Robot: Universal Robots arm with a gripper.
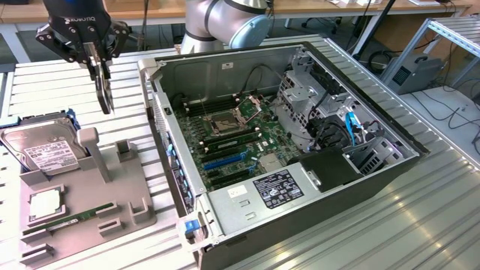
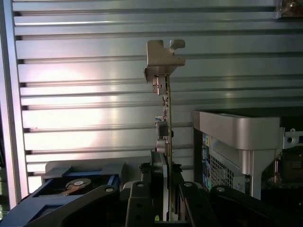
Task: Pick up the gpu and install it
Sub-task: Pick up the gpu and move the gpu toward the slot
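Note:
My gripper [image 1: 99, 70] hangs over the slatted metal table at the exterior view's upper left, to the left of the open computer case [image 1: 217, 64]. It is shut on the gpu [image 1: 105, 95], a thin dark card that hangs edge-on below the fingers, clear of the table. In the wrist view the gpu [image 2: 166, 118] runs straight out from between the fingers [image 2: 142, 198], and its silvery bracket [image 2: 163, 59] is at the far end. A corner of the case [image 2: 236, 132] stands beside the card. Inside the case lies the motherboard [image 1: 232, 140] with its blue slots.
A grey fixture block [image 1: 82, 208] at the exterior view's lower left carries a hard drive [image 1: 45, 149], a processor chip [image 1: 45, 203] and a green memory stick [image 1: 71, 220]. The arm's base [image 1: 225, 22] stands behind the case. Drive cages and cables fill the case's right side.

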